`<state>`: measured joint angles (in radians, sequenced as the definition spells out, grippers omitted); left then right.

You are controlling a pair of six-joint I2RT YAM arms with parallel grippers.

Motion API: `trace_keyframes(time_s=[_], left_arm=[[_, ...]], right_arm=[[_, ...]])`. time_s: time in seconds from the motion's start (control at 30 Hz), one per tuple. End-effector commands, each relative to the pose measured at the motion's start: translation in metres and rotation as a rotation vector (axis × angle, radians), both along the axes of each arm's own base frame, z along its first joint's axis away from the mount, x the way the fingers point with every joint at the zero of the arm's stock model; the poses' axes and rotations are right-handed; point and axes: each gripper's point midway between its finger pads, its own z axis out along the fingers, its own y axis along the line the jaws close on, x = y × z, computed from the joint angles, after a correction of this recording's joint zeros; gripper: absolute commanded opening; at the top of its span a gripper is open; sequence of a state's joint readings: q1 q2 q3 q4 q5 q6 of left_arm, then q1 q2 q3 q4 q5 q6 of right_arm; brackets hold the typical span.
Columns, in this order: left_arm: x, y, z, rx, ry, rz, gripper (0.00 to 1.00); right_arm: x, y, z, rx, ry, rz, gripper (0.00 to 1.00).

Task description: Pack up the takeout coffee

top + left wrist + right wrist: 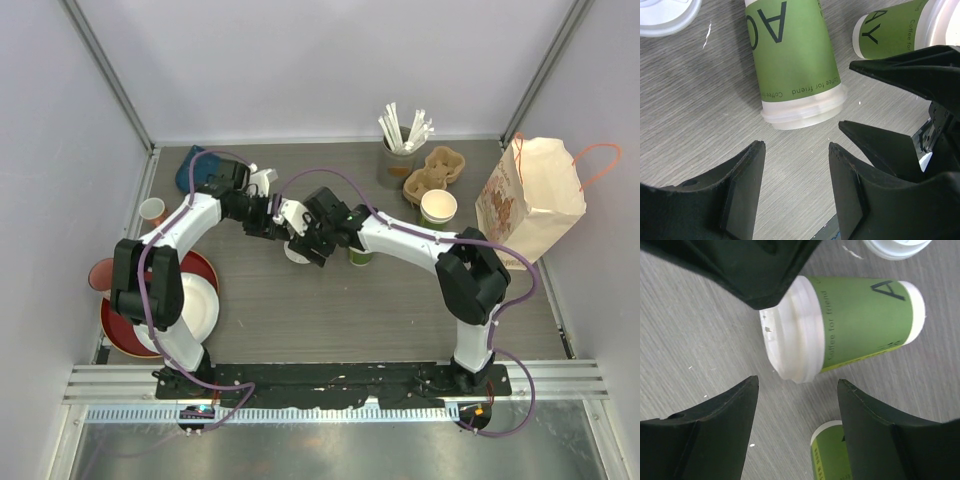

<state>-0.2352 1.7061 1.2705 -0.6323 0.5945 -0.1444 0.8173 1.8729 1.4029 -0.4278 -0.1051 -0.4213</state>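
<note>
I am reading the words on the green coffee cup (790, 55). "Coffee for friend" is running in small letters near its lid, and a big dark A with what is looking like a C is sitting further along. The cup is lying on its side in the middle of the table (350, 320), wearing its white lid, with the lid end pointing at my fingers. A second green cup (890, 32) is sitting just to the right of it, showing "AY" and "Coffee for", and the rest is running out of sight. A loose white lid (665, 17) is lying near the far end of the first cup. My left gripper (797, 147) is standing open a fair way and holding nothing, its fingers (747, 185) hanging just short of the lidded end and not touching it. My right gripper (797, 382) is closing, though still open a bit wider, also empty, crowding in beside the left one. The paper bag (530, 200) is standing far off on the right, and its brown print is looking too small to read.
</note>
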Motion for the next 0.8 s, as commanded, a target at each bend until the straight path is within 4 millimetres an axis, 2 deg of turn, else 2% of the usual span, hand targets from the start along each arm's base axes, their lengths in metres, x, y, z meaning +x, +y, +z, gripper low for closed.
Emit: trace_keyframes(time_s=[0.0,0.2,0.33,0.47,0.67,0.73,0.77], left_arm=[[0.006,-0.002,0.000,-0.006,-0.032,-0.016,0.58],[0.007,-0.002,0.000,-0.001,-0.043,-0.021,0.58],[0.012,0.003,-0.012,0.034,-0.039,-0.016,0.57],[0.014,0.002,-0.015,0.031,-0.031,-0.018,0.57],[0.014,0.001,-0.013,0.028,-0.039,-0.024,0.57],[0.015,0.001,-0.012,0.029,-0.048,-0.029,0.57],[0.015,0.001,-0.011,0.028,-0.049,-0.029,0.57]], right_arm=[[0.025,0.009,0.026,0.044,-0.123,-0.036,0.67],[0.036,0.016,0.027,0.081,-0.148,-0.085,0.68],[0.039,0.022,0.029,0.121,-0.143,-0.116,0.67],[0.038,0.022,0.021,0.119,-0.131,-0.127,0.65],[0.037,0.023,0.020,0.131,-0.134,-0.129,0.59],[0.035,0.024,0.020,0.134,-0.132,-0.127,0.54],[0.035,0.023,0.018,0.131,-0.129,-0.128,0.49]])
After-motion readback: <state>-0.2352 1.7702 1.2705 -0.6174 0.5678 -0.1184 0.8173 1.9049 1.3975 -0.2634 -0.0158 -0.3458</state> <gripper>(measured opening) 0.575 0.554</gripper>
